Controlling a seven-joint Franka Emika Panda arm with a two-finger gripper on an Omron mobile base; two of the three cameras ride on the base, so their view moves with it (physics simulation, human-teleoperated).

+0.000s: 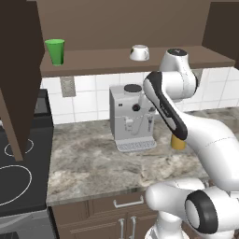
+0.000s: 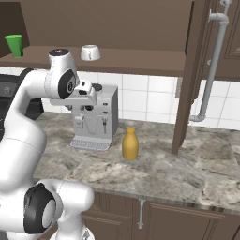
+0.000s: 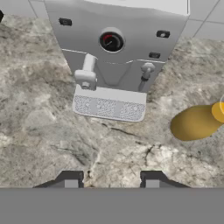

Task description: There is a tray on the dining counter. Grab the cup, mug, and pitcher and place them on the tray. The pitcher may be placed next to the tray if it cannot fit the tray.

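No lettering, brand, number or sign can be read anywhere. The coffee machine point(image 3: 114, 65) ahead of the tool carries a round dial point(image 3: 110, 42) and small dark buttons, but their markings are too blurred to make out.

Green cup point(image 1: 55, 51), white mug point(image 1: 139, 52), yellow-orange pitcher point(image 2: 130, 144).

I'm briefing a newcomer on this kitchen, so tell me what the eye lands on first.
The grey coffee machine stands mid-counter against the tiled wall, with the yellow pitcher upright on the counter just to its right. On the brown shelf above, the green cup stands far left and the white mug sits upside down nearer the middle. The gripper hangs over the counter before the machine, jaws apart, holding nothing.
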